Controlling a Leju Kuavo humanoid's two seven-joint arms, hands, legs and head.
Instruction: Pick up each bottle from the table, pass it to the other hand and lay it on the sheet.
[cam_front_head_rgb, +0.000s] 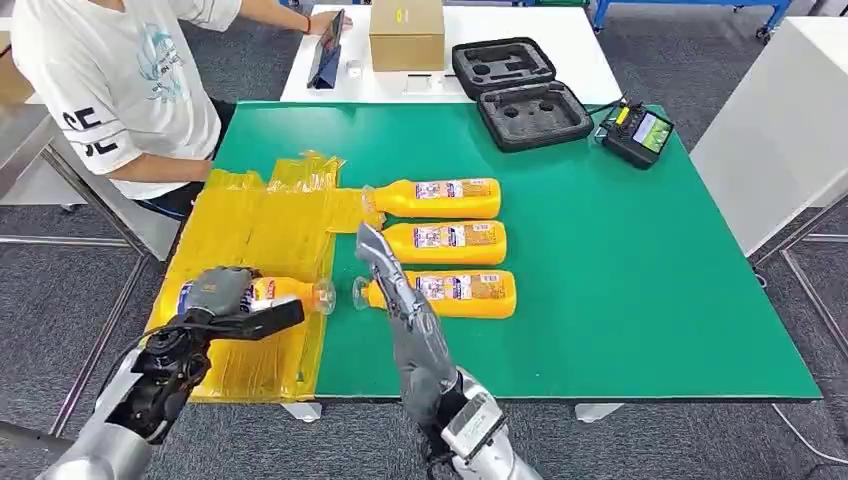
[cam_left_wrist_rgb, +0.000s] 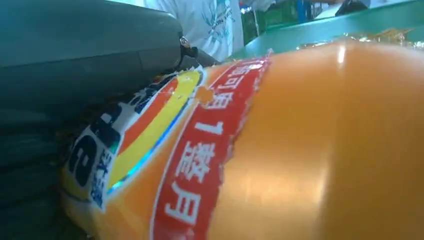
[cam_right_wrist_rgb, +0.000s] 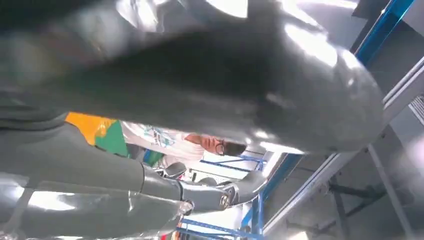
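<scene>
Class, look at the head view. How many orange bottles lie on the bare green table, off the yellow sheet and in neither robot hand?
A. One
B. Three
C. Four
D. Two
B. Three bottles lie in a row on the green table, right of the yellow sheet; a fourth bottle is held by the left hand over the sheet.

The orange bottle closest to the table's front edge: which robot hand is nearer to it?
Right. The right hand reaches over the neck end of that bottle; the left hand is off over the yellow sheet, holding another bottle.
</scene>
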